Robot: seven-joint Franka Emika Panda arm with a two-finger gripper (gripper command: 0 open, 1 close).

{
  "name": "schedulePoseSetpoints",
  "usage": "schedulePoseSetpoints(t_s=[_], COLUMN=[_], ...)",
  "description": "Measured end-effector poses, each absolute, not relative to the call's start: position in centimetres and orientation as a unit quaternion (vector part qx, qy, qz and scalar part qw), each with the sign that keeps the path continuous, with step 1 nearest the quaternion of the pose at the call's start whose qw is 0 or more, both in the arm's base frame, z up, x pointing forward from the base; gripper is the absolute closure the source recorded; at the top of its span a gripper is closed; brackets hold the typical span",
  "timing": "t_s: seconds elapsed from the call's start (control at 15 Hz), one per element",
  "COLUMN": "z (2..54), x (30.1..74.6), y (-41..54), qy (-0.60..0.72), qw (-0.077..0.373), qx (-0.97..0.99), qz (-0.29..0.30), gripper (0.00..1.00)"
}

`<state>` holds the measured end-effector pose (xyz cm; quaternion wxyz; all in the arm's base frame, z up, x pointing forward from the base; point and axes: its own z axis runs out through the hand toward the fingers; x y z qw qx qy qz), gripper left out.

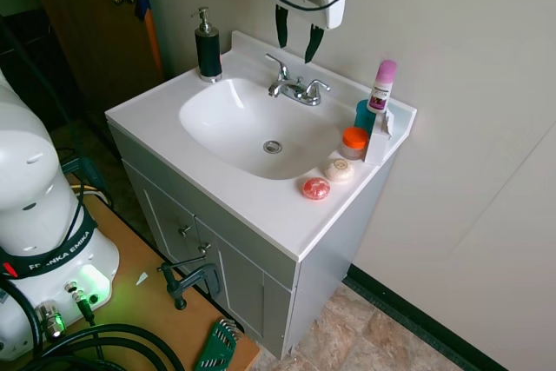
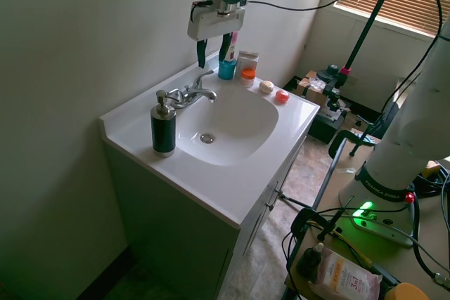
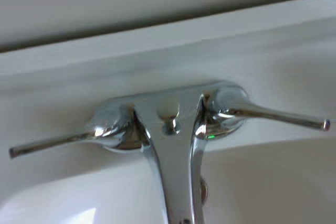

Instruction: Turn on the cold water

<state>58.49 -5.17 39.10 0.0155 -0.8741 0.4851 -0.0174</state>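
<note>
- Your gripper (image 1: 296,43) hangs above the faucet (image 1: 295,89), close to the back wall, with its two dark fingers spread apart and nothing between them; it is clear of the handles.
- The faucet sits at the back of the white sink (image 1: 217,141), between the black soap bottle (image 1: 208,46) and the group of toiletries at the other end of the surface (image 1: 287,215).
- It has two matching chrome lever handles. By the usual convention the cold one is the lever on the toiletries side (image 1: 315,88), but no marking shows, so treat that as a guess.
- In the wrist view both levers stick out sideways from the central spout, one long and thin lever (image 3: 273,115) on one side and its twin (image 3: 50,144) on the other.
- Expect the lever to be rigid metal, fixed to its base and turning only about its pivot; you do not lift it, you swing it.
- The polished chrome is probably slippery, and the lever is thin, so a pinch could slide off.
- Take it near the outer tip for the most leverage, or simply push its side with one finger.
- Keep away from the spout and the wall behind.
</note>
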Motion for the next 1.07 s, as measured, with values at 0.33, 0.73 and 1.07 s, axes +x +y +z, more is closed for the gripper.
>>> schedulePoseSetpoints(t_s=[0.33, 0.73, 1.07], z=[37.3, 36.5, 36.7], x=[61.0, 62.4, 63.3], y=[-7.3, -9.6, -9.6], qy=[0.506, 0.521, 0.519], qw=[0.003, -0.008, -0.011], qx=[-0.863, -0.853, -0.855], qz=[-0.012, -0.013, -0.011], gripper=[0.00, 0.00, 0.00])
